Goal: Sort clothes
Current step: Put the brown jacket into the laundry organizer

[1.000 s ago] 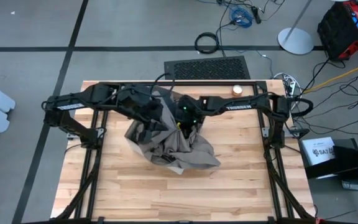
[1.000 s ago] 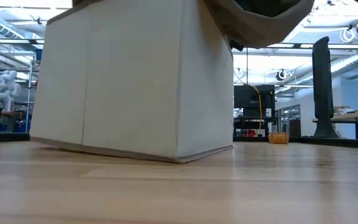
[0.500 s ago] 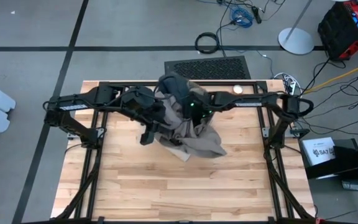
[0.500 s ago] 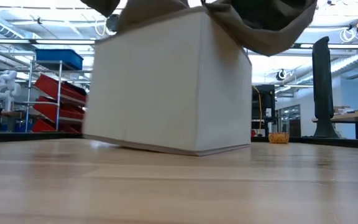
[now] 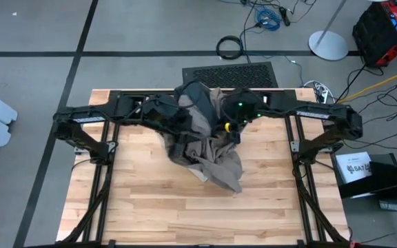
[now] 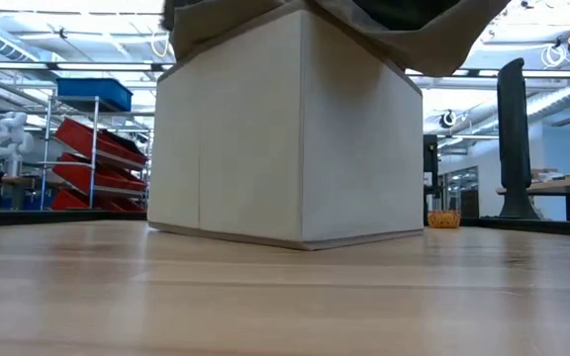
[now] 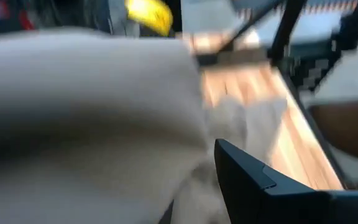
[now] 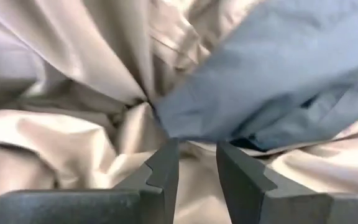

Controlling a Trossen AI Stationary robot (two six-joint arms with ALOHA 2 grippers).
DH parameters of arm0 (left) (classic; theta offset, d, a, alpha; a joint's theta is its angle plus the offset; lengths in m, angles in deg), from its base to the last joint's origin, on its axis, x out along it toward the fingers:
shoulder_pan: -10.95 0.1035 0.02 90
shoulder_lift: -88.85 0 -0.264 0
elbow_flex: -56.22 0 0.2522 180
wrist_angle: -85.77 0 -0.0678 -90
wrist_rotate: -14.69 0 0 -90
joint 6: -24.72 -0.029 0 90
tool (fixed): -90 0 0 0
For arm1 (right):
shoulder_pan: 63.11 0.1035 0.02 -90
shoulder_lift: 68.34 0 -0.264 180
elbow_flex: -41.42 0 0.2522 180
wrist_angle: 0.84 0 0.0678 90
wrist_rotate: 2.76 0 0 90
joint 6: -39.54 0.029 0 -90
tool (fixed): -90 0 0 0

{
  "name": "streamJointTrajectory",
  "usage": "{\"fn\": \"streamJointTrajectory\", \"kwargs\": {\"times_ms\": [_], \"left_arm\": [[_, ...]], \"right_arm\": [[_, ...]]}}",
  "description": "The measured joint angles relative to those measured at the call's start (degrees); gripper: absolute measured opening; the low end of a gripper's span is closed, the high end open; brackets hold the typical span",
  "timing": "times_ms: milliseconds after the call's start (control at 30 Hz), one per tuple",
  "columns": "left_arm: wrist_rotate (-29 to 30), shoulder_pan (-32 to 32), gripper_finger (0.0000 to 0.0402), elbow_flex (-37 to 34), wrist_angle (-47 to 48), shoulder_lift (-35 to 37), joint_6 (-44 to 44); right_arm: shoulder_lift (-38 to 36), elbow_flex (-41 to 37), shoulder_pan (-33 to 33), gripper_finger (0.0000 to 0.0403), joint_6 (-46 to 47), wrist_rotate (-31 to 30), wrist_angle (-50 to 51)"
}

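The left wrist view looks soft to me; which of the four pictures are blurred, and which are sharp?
Left wrist view: smeared, the taupe-brown garment soft but the left pincer's finger sharp. Right wrist view: sharp, the folds crisp at the right pincer. Low view: the box is clear. High view: evenly lit, without glare.

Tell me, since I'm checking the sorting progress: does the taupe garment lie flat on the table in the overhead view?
No, the taupe garment is bunched and draped over the box, hanging well above the table.
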Motion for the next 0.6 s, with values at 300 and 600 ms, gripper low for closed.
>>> {"fn": "streamJointTrajectory", "kwargs": {"times_ms": [300,600], "left_arm": [[-12.5,1.3,0.0115,0.0,-16.1,-9.9,-5.9],[-25.0,7.4,0.0105,-2.7,-18.3,-15.6,-2.2]], "right_arm": [[-4.5,0.0,0.8,0.0098,-3.0,2.6,4.0],[-12.8,0.1,0.8,0.0098,-2.3,2.5,14.4]]}}
